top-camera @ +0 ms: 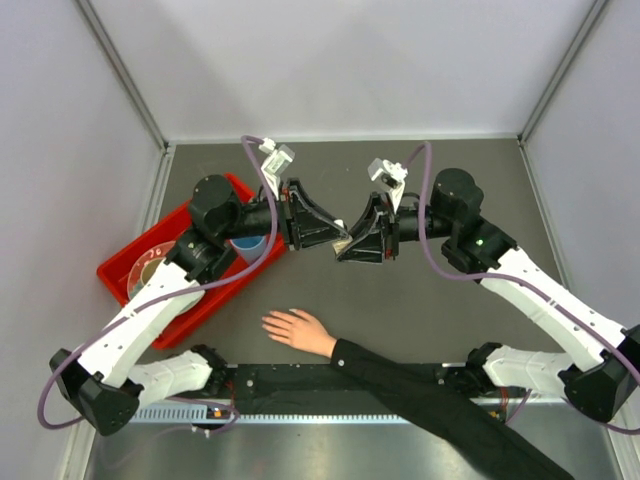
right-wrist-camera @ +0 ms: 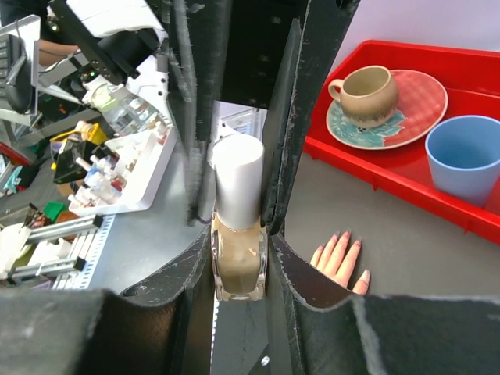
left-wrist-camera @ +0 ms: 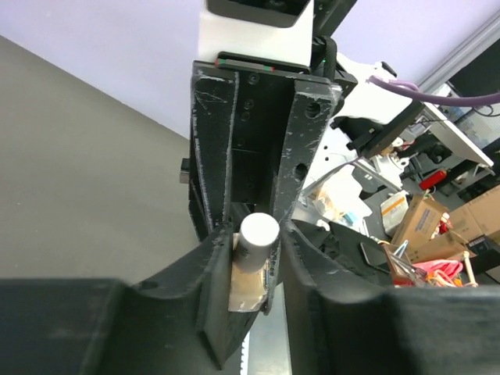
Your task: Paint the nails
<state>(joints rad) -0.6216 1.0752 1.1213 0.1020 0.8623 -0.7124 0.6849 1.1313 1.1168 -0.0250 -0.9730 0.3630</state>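
Nearest the arm bases, a black sleeve (top-camera: 420, 390) is laid across the tabletop (top-camera: 420, 310), and from it a hand (top-camera: 297, 330) is stretched out flat with its fingers spread. The nails (right-wrist-camera: 348, 233) are seen at the fingertips, pinkish, pointing toward the left and lying well below the two claws. Above the middle of the tabletop, beyond the hand, the claws are brought tip to tip. A small bottle (right-wrist-camera: 239, 269) of tan polish is pinched at its glass body by the right claw (right-wrist-camera: 239, 250), whose fingers are pressed against both of its sides. The white cap (right-wrist-camera: 237, 183) is reached into the left claw (left-wrist-camera: 256, 242), whose fingers are closing around it on either side. Farther off, at the left of the tabletop, a red tray (right-wrist-camera: 469, 74) is set, in which a mug (right-wrist-camera: 366, 92) is stood on a plate (right-wrist-camera: 418, 105), with a blue cup (right-wrist-camera: 466, 156) just beside it.
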